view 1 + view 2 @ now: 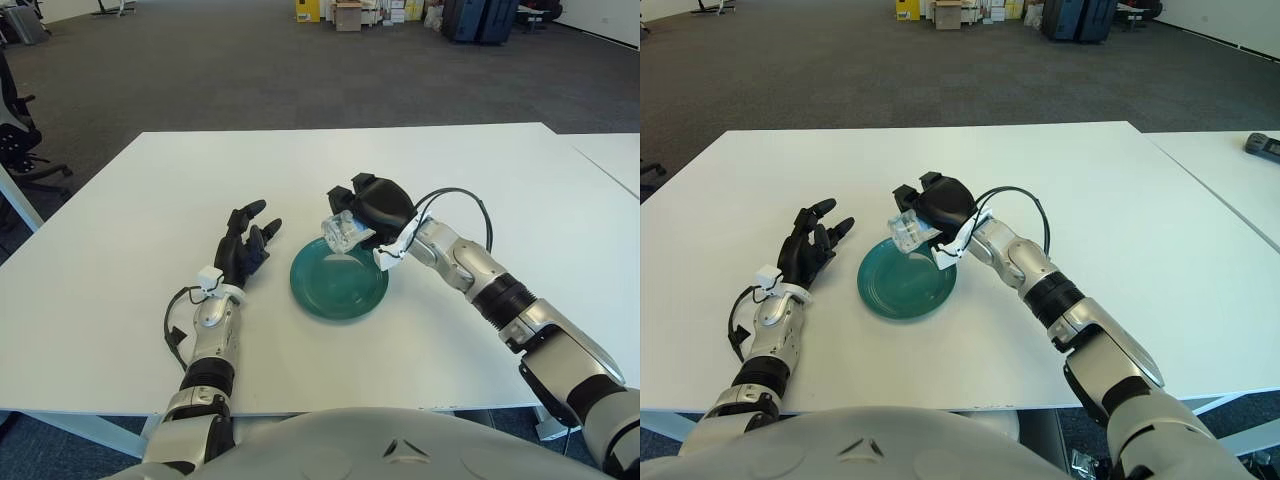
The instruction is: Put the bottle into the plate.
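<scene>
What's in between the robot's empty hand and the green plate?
Nothing, just bare white table. In both eye views, the open left hand shows left of the green plate, with a bare strip between them.

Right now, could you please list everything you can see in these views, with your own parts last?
Bottle: one, clear, held in the right hand over the far edge of the plate.
Plate: one, teal, on the table between the two hands.
Table: one, white, carrying the plate.
Second table: one, white, to the right of the first.
Dark object: one, on the second table; too small to identify.
Boxes and cases: several, yellow, brown and dark, at the far end of the carpeted floor.
Office chair: one, black, at the left edge.
Right hand: one, black, closed on the bottle.
Left hand: one, black, fingers spread, left of the plate.
</scene>
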Tool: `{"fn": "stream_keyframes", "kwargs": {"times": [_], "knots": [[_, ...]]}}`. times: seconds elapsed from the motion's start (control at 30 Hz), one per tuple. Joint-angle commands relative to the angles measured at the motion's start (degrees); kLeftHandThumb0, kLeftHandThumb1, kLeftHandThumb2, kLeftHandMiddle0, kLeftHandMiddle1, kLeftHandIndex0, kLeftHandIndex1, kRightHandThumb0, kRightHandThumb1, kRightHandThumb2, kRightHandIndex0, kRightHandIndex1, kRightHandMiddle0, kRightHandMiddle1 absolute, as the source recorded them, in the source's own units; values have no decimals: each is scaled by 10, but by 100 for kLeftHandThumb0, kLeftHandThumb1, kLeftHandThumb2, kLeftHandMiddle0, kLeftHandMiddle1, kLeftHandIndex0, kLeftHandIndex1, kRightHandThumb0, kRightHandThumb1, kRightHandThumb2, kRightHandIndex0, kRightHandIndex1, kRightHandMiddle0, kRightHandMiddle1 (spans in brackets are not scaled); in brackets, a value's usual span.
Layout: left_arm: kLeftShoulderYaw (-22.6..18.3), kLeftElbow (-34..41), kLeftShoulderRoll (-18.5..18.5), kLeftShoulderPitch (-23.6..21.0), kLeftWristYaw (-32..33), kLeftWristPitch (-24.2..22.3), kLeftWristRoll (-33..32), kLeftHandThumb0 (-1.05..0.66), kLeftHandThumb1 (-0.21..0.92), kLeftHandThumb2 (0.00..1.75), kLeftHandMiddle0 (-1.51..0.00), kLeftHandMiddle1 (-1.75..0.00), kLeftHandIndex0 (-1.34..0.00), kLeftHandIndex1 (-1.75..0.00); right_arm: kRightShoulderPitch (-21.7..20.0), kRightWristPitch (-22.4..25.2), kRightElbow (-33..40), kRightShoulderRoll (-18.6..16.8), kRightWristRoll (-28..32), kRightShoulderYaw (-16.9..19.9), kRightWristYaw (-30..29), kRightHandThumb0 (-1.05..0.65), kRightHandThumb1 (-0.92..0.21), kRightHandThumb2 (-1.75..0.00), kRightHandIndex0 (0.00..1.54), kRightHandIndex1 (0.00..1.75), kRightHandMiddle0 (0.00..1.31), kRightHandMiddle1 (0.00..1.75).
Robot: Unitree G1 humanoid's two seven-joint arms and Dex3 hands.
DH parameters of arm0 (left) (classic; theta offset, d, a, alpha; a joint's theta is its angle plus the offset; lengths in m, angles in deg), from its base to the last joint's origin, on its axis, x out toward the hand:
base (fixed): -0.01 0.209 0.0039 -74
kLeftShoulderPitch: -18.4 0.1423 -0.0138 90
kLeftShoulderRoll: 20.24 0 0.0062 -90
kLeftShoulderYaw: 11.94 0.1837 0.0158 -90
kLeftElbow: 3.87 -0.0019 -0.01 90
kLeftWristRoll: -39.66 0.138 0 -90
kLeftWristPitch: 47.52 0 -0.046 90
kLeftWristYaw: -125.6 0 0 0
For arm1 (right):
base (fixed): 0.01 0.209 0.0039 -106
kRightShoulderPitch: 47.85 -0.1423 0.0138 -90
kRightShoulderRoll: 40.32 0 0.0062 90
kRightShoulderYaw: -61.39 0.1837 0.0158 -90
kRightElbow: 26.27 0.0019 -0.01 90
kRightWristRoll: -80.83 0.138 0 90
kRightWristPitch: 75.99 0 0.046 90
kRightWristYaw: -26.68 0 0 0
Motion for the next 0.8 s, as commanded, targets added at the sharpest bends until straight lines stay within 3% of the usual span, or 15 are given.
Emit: {"fn": "stream_keyframes", "kwargs": {"times": [0.0,0.77], "knots": [[0,-7,6,2,5,3,-4,-78,92,89,-69,-15,-16,-99,-7,4,10,-4,-4,5,9,0,-5,-162,81,172,58,175],[1,-3,7,3,12,0,0,-76,92,90,-66,-16,-12,-98,25,-9,15,-20,49,22,55,0,-7,-160,79,175,56,175]]}}
